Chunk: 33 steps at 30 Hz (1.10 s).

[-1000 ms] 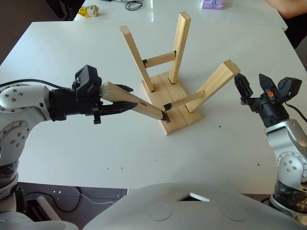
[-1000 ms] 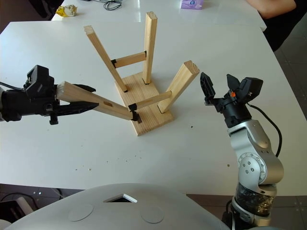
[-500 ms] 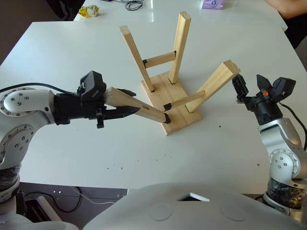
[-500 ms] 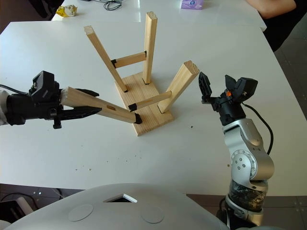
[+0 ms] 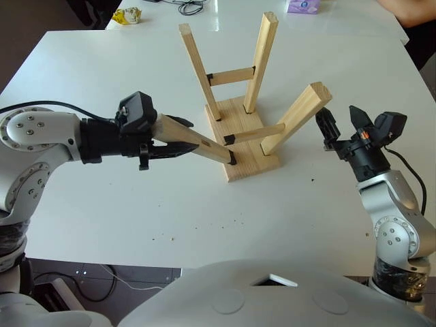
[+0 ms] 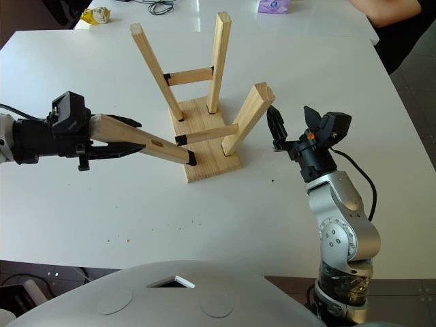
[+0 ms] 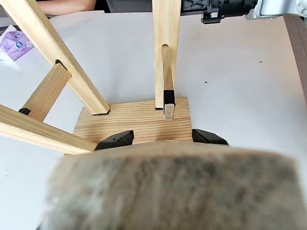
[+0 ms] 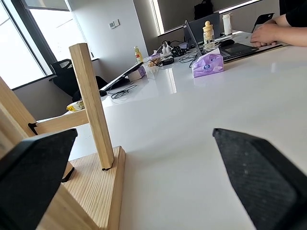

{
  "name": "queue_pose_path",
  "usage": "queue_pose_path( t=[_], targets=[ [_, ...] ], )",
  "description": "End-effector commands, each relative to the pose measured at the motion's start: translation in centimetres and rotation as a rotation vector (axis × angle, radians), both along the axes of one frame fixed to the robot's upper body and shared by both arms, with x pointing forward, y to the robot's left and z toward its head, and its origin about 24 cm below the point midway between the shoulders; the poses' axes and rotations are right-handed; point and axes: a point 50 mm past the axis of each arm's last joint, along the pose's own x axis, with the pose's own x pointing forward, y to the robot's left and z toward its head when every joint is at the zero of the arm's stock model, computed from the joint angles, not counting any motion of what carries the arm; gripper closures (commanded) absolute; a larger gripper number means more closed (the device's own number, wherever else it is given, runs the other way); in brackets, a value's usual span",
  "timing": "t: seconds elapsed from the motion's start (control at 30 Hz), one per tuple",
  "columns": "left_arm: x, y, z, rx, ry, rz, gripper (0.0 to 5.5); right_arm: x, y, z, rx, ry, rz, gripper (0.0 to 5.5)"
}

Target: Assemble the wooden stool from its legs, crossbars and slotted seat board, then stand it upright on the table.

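Stool, upside down: its seat (image 5: 253, 151) lies flat at the middle of the table (image 5: 88, 75), with four legs rising from it. The two far legs (image 5: 199, 71) (image 5: 260, 61) stand at 12 o'clock on the seat, joined by a crossbar (image 5: 231, 75) partway up.

The near-left leg (image 5: 208, 144) leans well out toward 9 o'clock, its foot at the seat's near corner. The left gripper (image 5: 176, 136), at 9 o'clock from the seat, is clenched on this leg's upper part, one finger on each side.

The near-right leg (image 5: 294, 119) tilts toward 2 o'clock. A second crossbar (image 5: 255, 134) runs from its slot toward the near-left leg. In the left wrist view the bar's black-tipped end (image 7: 168, 99) hangs over the seat; whether it sits in the near-left leg cannot be told.

The right gripper (image 5: 343, 124), at 3 o'clock, is spread wide and grasps nothing. Its nearer finger is just beside the near-right leg's top, apart from it.

A purple pack (image 5: 302, 6) lies at 1 o'clock on the far table and a yellow wrapper (image 5: 127, 15) at 11 o'clock.
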Motion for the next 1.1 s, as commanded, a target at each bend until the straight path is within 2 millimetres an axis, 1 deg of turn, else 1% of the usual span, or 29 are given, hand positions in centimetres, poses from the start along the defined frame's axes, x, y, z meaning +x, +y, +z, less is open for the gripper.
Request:
queue_pose_path(
  t=[0.03,0.2,0.37,0.47,0.57,0.73,0.97,1.1],
  targets=[
    [0.8,0.8,-0.1,0.107,0.046,0.024,3.45,-0.3,0.5,-0.1,0.028,-0.019,-0.04,0.29],
    [1.8,1.2,0.2,0.172,0.055,0.004,3.45,-1.0,1.4,-0.4,0.06,-0.025,-0.072,0.29],
    [2.3,0.8,0.7,0.183,0.09,-0.056,3.45,-1.8,2.3,-0.6,0.071,-0.025,-0.08,0.29],
    [2.8,0.6,0.6,0.206,0.1,-0.085,3.45,-1.9,3.0,-0.4,0.084,-0.037,-0.08,0.29],
    [3.1,0.3,0.6,0.211,0.102,-0.101,3.45,-1.8,3.5,-0.1,0.084,-0.052,-0.082,0.29],
    [2.7,-0.3,0.2,0.217,0.102,-0.124,3.45,-1.3,4.2,0.5,0.094,-0.075,-0.099,0.29],
    [2.3,-0.9,-0.8,0.231,0.097,-0.137,3.45,-1.0,4.6,-0.4,0.082,-0.048,-0.082,0.29],
    [2.8,-1.1,-0.8,0.188,0.133,-0.125,3.45,-0.7,4.5,-0.6,0.084,-0.048,-0.088,0.29]
  ],
)
